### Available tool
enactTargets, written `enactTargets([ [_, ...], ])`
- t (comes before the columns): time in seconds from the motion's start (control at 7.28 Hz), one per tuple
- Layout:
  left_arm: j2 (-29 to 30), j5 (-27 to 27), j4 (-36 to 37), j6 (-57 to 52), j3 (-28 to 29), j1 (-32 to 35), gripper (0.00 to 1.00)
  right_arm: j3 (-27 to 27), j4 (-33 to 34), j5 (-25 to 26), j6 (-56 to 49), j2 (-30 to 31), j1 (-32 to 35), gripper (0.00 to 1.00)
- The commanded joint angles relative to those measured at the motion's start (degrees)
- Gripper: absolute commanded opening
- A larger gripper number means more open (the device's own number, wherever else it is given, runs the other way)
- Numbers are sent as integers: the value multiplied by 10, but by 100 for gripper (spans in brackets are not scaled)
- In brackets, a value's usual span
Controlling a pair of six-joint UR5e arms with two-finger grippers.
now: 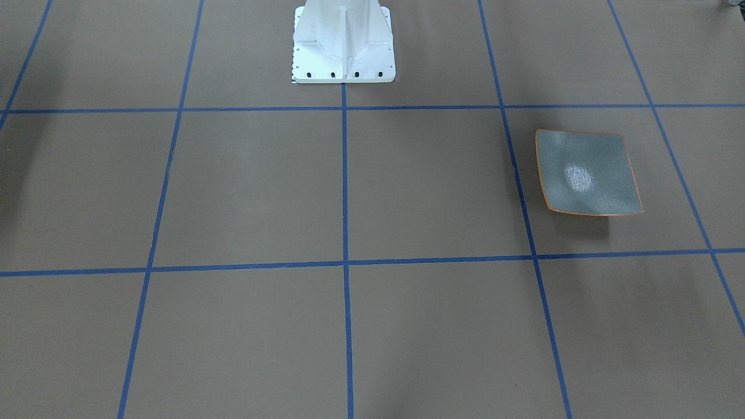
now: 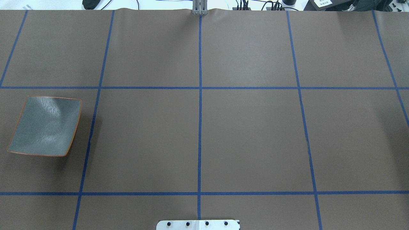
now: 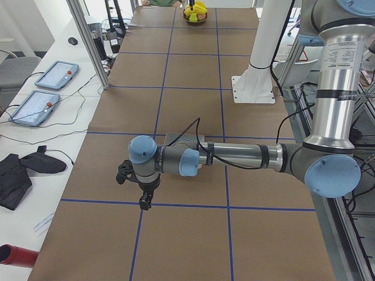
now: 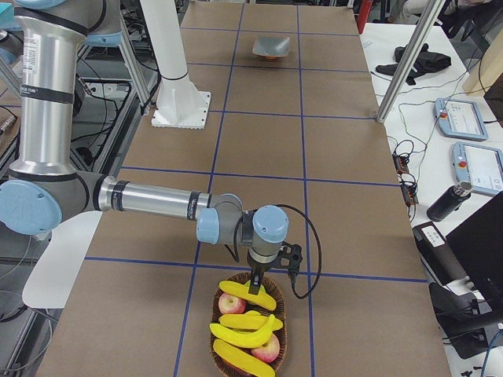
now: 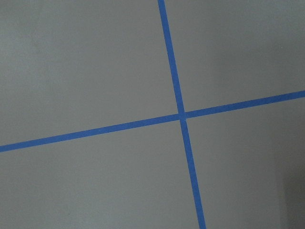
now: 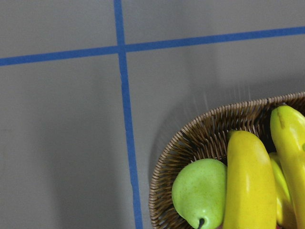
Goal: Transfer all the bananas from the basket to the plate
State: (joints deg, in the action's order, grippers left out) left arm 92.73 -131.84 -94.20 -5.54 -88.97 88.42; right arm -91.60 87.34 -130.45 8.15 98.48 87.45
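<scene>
The bananas (image 4: pixel 236 320) are seen piled in the basket (image 6: pixel 190 136) at the table's end on the robot's right, among red apples (image 4: pixel 231 303) and a green pear (image 6: pixel 200 191); none has been carried over yet. The plate (image 2: pixel 44 126) lies on the robot's left side with nothing on it, well apart from the basket. The right gripper (image 4: pixel 256 287) is hung straight down just over the topmost banana, near its middle. How far its jaws are parted, and whether the fruit is touched, cannot be told from the side view, and no fingers are shown by the wrist camera. The left gripper (image 3: pixel 144 202) is held low over the table near the plate with nothing seen in it; its opening cannot be told either. The bananas are judged light, fairly stiff, smooth-skinned and rounded, so a slip or roll may be expected under a loose pinch. The topmost is best taken across its thick middle, jaws square to its length, and lifted clear of the apples.
</scene>
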Motion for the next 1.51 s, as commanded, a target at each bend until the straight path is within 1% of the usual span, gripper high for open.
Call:
enactTargets([
  [0.0, 2, 0, 0, 0, -2, 0, 100, 1, 0, 12, 8, 6, 0, 100],
  [0.27, 2, 0, 0, 0, -4, 0, 100, 1, 0, 12, 6, 14, 0, 100],
  [0.41, 2, 0, 0, 0, -6, 0, 100, -2, -2, 8, -1, 28, 0, 100],
  [1.37, 3, -1, -1, -1, -7, 0, 100, 2, 3, 11, 1, 41, -3, 99],
])
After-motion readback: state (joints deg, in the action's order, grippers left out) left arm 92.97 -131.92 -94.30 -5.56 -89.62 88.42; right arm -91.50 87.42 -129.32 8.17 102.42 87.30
